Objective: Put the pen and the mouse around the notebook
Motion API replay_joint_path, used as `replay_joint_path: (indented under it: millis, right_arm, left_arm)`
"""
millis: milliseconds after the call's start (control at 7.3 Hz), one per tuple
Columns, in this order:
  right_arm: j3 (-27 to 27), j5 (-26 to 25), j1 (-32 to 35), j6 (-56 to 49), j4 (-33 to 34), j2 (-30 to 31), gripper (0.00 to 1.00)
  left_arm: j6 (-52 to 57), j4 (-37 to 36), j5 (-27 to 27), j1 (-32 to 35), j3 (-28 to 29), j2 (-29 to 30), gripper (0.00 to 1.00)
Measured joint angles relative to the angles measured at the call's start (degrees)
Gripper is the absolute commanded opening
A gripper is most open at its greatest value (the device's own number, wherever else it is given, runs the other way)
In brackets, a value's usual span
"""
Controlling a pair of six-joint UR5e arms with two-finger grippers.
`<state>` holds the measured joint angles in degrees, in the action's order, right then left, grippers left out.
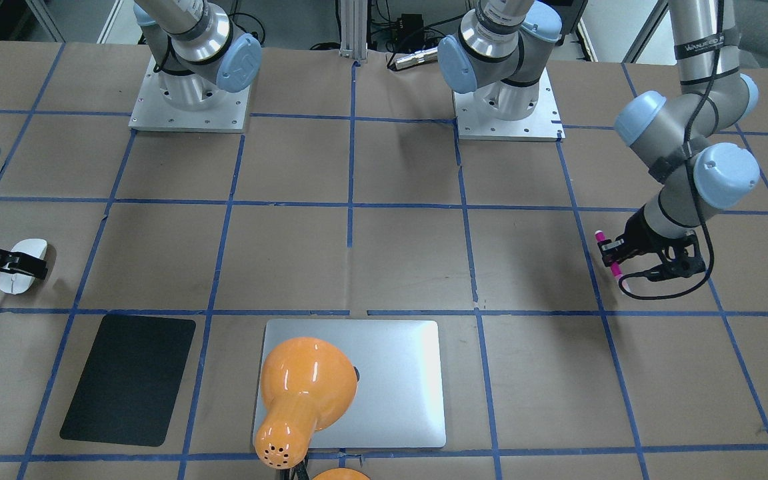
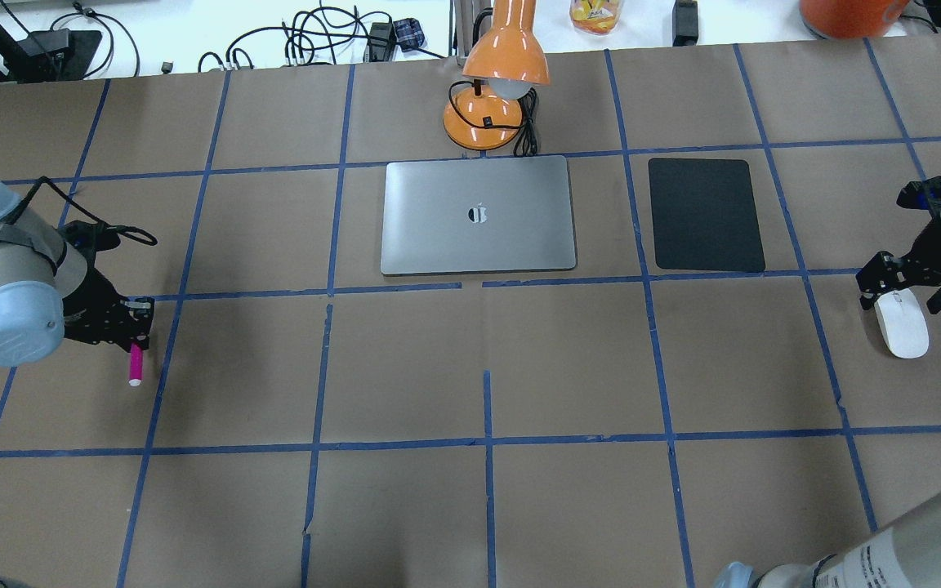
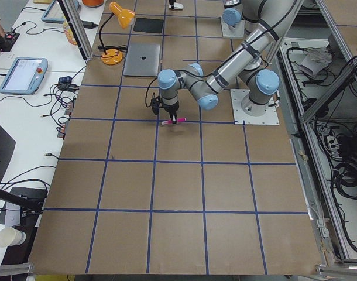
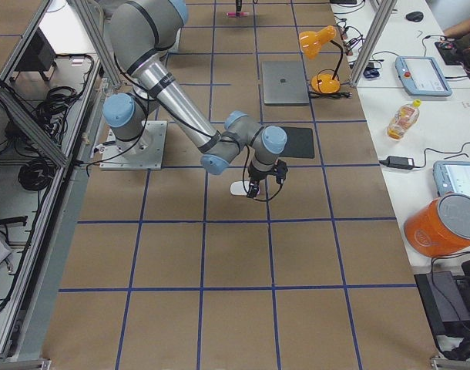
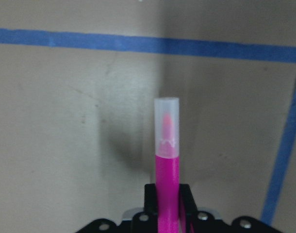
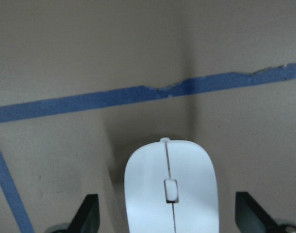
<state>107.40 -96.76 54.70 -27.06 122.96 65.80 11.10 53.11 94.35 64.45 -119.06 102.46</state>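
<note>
The magenta pen [image 2: 136,366] sticks out of my left gripper [image 2: 129,320], which is shut on its barrel at the table's left side. In the left wrist view the pen [image 5: 167,165] points forward with its pale cap leading, casting a shadow on the paper. Far to the right, the white mouse [image 2: 905,327] lies on the table. My right gripper [image 2: 903,292] is open and straddles its rear; in the right wrist view the fingers [image 6: 87,216] stand clear of the mouse [image 6: 171,189] on both sides. The silver notebook [image 2: 479,214] lies flat at the middle back.
An orange desk lamp [image 2: 503,73] stands just behind the notebook, its head hanging over it in the front-facing view [image 1: 304,393]. A black mat [image 2: 706,214] lies between the notebook and the mouse. Blue tape lines grid the brown paper.
</note>
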Motion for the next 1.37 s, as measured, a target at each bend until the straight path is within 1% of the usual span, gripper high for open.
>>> replay_joint_path:
  millis: [137,274,411,548,685,822,959,1096,1233,1370]
  right_arm:
    - [0.0,0.0,0.0,0.0,0.0,-0.3,0.92]
    - [0.0,0.0,0.0,0.0,0.0,-0.4,0.81]
    - [-0.1,0.0,0.0,0.0,0.0,-0.5,0.59]
    - [-0.1,0.0,0.0,0.0,0.0,-0.5,0.45]
    - [-0.2,0.0,0.0,0.1,0.0,-0.5,0.44]
    - [-0.3,0.0,0.0,0.3,-0.1,-0.3,0.41]
    - [-0.3,0.0,0.0,0.4,-0.2,-0.2,0.41]
    - [-0.3,0.0,0.0,0.5,-0.2,-0.1,0.41]
    - [-0.4,0.0,0.0,0.6,-0.4,0.0,0.41]
    - [-0.7,-0.1,0.1,0.7,-0.6,0.2,0.42]
  left_arm:
    - [-9.7,1.3,-0.1,5.4,0.0,-1.4,0.0]
    - [-19.4,1.9,-0.2,10.9,-0.1,-2.3,0.0]
    - [-31.4,2.1,-0.3,17.0,0.0,-2.9,0.0]
    - [-43.4,2.1,-0.3,23.1,0.0,-3.2,0.0]
    - [-56.0,1.6,-0.3,28.9,0.3,-3.1,0.0]
    - [-71.0,0.5,-1.9,34.2,1.1,-2.4,0.0]
    - [-85.3,-0.4,-4.3,38.8,2.2,-1.6,0.0]
    - [-97.1,-0.8,-5.5,42.6,2.9,-0.4,0.0]
    - [-106.6,-0.9,-6.1,45.5,3.3,1.1,0.0]
    - [-112.7,-1.0,-6.3,47.2,3.7,2.2,0.0]
